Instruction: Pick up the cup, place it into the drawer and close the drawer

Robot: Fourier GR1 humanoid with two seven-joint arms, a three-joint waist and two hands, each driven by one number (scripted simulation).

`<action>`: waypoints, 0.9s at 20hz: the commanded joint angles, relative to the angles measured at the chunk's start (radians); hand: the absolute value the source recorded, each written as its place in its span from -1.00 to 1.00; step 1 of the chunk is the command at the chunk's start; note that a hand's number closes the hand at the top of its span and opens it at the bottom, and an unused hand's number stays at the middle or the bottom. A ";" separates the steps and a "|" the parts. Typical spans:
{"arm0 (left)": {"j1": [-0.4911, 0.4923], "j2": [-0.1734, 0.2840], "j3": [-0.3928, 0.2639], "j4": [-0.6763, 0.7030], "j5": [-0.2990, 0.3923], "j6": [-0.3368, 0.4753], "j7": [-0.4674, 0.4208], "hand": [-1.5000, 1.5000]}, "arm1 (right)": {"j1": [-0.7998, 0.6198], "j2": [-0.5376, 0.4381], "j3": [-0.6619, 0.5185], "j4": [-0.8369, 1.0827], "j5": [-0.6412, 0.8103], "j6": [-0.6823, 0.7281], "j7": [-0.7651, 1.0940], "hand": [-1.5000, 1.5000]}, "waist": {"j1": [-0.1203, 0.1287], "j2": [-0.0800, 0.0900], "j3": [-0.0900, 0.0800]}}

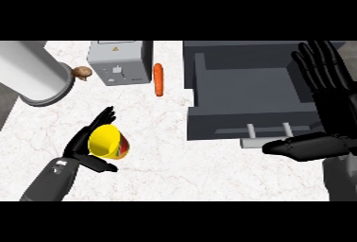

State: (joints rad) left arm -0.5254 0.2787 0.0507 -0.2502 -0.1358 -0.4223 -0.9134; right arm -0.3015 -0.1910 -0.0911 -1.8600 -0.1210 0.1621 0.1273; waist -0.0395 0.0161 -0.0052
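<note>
At the lower left of the table [174, 156], the cup [108, 141]: yellow, with a red patch low on its side, tipped so its mouth faces the viewer, well apart from its destination. Not yet held by the left hand [89, 144], which is open around it, fingers behind the far side and thumb under the near side, both still stretched out. To the right, the drawer [251, 94]: grey, pulled out, its inside bare, handle [268, 128] on the near front, left wide so the cup can go in from above. Beside it, the right hand [320, 113]: released, fingers straight and pointing up along the drawer's right edge, thumb lying just by the handle, likely posted for the closing push. Further off: a carrot [158, 79] lying lengthwise left of the drawer; a grey box [120, 61]; a small brown thing [82, 72]; a large pale cylinder [31, 71] at the upper left.
</note>
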 commanded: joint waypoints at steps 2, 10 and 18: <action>-0.022 -0.004 -0.003 0.033 -0.005 -0.121 -0.131 -1.00 | 0.024 -0.016 -0.013 -0.016 -0.021 0.023 0.004 -1.00 | -0.008 -0.001 0.000; -0.042 -0.064 -0.024 0.063 -0.015 -0.156 -0.120 -1.00 | -0.031 -0.004 -0.004 0.025 0.010 -0.003 0.003 -1.00 | -0.003 0.006 -0.001; -0.036 -0.058 -0.017 -0.038 0.002 -0.112 -0.244 1.00 | -0.004 -0.042 -0.048 -0.007 -0.032 0.026 0.016 -1.00 | 0.002 -0.002 0.000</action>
State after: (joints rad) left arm -0.5779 0.2070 0.0311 -0.2477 -0.1326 -0.4636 -0.9481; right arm -0.3063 -0.2168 -0.1143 -1.8632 -0.1388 0.1814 0.1436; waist -0.0443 0.0172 -0.0061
